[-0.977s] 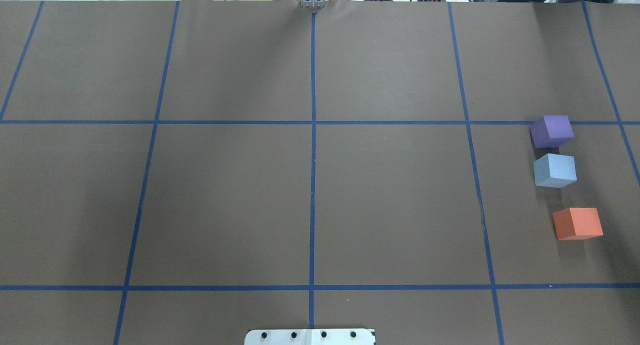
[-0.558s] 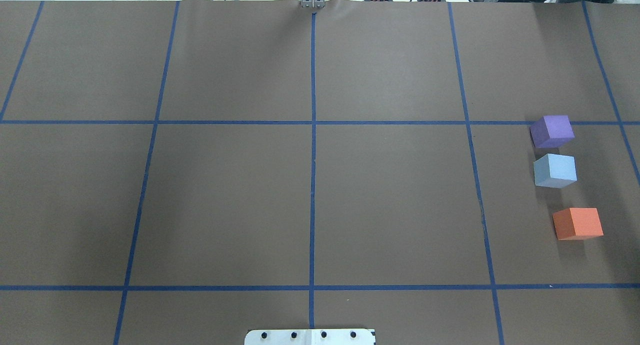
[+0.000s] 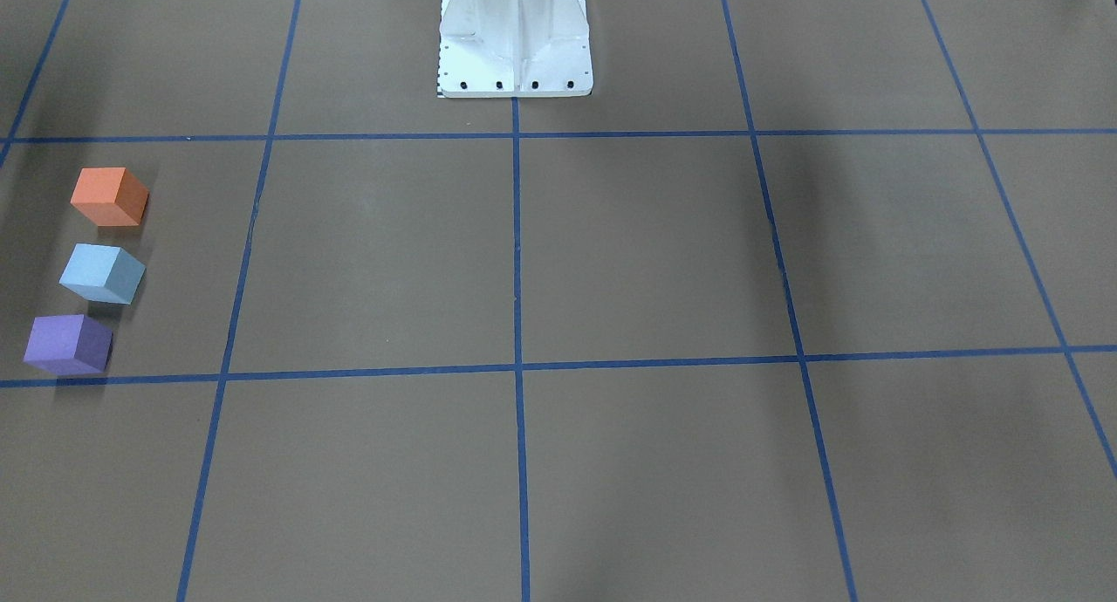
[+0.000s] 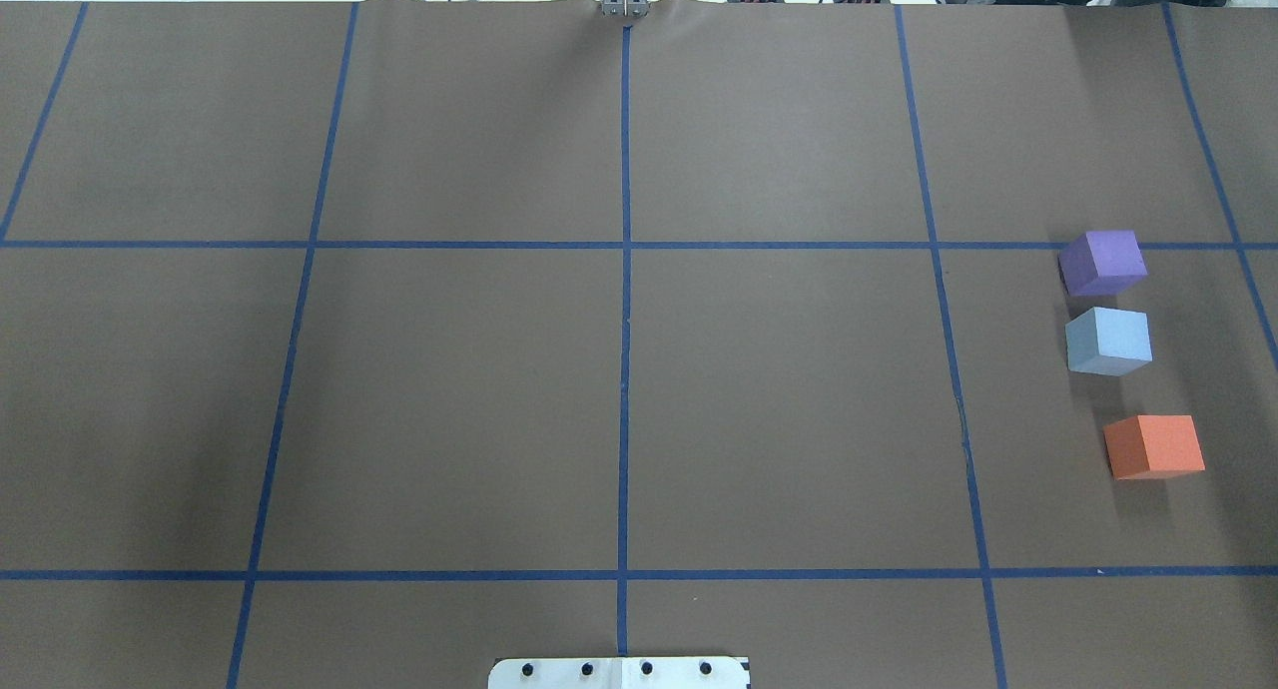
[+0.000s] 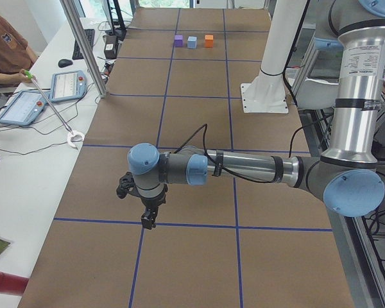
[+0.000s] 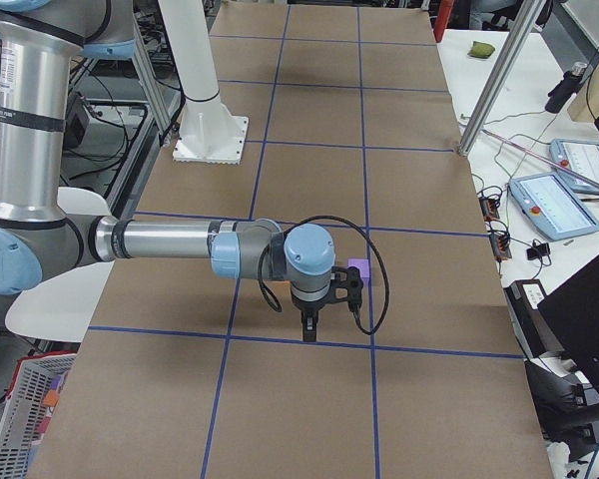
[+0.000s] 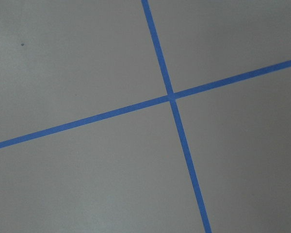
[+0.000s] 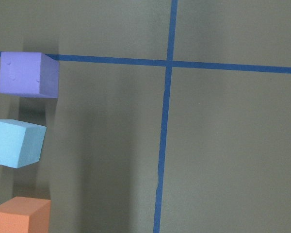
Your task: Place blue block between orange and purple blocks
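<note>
Looks to me like you're sitting at the tail end of this one. The blue block (image 4: 1107,341) is resting on the table between the purple block (image 4: 1102,263) and the orange block (image 4: 1154,446), a bit nearer the purple and touching neither. One of each, three total. The right gripper (image 6: 309,334) is hanging near the row and the left gripper (image 5: 147,222) is well apart. I can't tell if either is spread or pinched. Next you're probably just backing off without bumping anything.
</note>
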